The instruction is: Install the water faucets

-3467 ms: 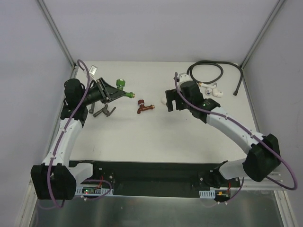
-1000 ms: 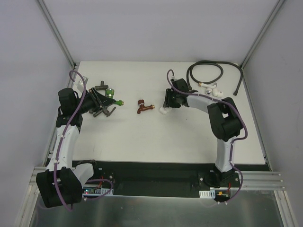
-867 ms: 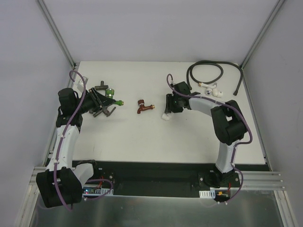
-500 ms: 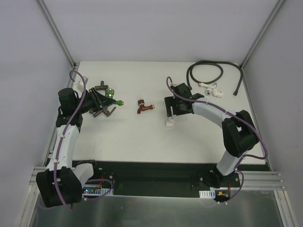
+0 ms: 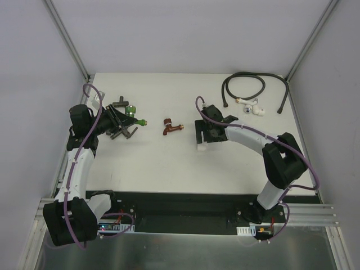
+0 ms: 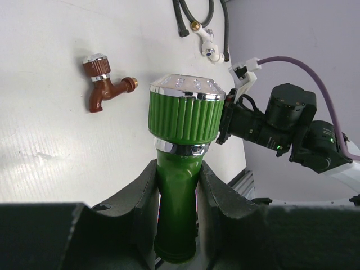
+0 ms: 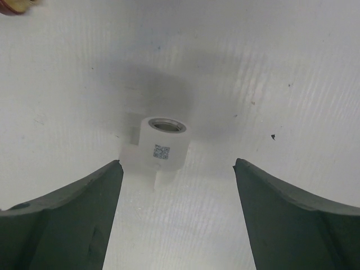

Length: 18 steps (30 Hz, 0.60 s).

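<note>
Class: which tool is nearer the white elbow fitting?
Right. The right tool stands open over the white elbow fitting; the left tool, gripping the green faucet, sits far left.

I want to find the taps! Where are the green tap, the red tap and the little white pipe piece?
green tap [image 6: 183,115]: left wrist view, on its ribbed green knob.
red tap [image 6: 100,94]: left wrist view, on its body.
white pipe piece [image 7: 160,147]: right wrist view, on its side by the label.

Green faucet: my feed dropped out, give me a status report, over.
Left gripper shut on green faucet. Right gripper open above white elbow fitting, not gripping. Red faucet loose on table. Nothing blocking.
</note>
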Motion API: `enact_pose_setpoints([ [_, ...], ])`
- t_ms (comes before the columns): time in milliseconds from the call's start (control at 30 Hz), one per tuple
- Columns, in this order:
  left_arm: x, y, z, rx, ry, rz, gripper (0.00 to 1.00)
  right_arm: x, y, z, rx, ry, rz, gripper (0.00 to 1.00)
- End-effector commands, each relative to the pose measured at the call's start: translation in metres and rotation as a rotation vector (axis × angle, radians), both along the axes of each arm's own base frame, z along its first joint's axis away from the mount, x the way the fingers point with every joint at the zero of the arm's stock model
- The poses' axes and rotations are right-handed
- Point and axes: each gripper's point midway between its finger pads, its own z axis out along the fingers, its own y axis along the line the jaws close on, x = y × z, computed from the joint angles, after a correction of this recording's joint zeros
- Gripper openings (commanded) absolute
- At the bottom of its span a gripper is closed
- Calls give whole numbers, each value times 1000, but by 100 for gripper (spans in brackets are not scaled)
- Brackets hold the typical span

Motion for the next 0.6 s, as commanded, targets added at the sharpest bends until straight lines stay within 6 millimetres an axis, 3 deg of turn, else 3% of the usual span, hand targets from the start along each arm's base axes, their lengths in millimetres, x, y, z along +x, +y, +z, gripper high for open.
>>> enact_pose_setpoints([
  [0,2,1,21,16,-86,-25,0,-12,-12,-6,-41,18,-20,83],
  [300,3,0,19,13,-78,-26,0,-31,-43,-9,-122,11,-7,82],
  [567,2,0,19,13,-78,-28,0,-32,-38,9,16,-41,39,78],
])
